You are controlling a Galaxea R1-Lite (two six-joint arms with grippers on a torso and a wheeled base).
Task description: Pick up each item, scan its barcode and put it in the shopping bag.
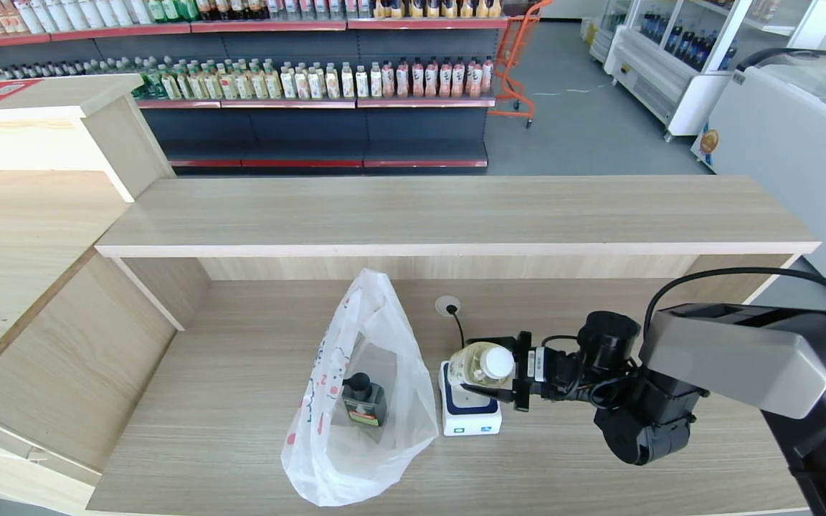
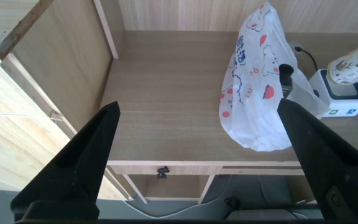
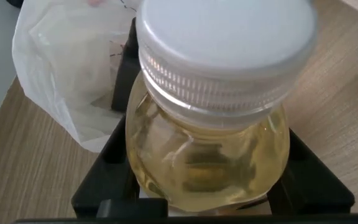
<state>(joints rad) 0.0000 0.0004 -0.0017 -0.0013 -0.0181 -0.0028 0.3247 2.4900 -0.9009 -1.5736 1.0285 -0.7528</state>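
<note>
My right gripper (image 1: 500, 370) is shut on a bottle of pale yellow drink (image 1: 476, 364) with a white cap (image 1: 497, 362), holding it tilted just above the white, blue-topped scanner (image 1: 469, 417). In the right wrist view the bottle (image 3: 209, 149) sits between the dark fingers (image 3: 107, 177). To the left of the scanner stands the white plastic shopping bag (image 1: 355, 430) with a dark bottle (image 1: 364, 401) inside. My left gripper (image 2: 197, 162) is open with nothing in it, out beyond the counter's near edge, with the bag (image 2: 257, 93) and the scanner (image 2: 340, 102) in its view.
The work surface is a recessed wooden counter (image 1: 226, 401) with a raised ledge (image 1: 456, 215) behind and a side wall (image 1: 76, 365) on the left. A cable socket (image 1: 447, 306) lies behind the scanner. Free counter lies left of the bag.
</note>
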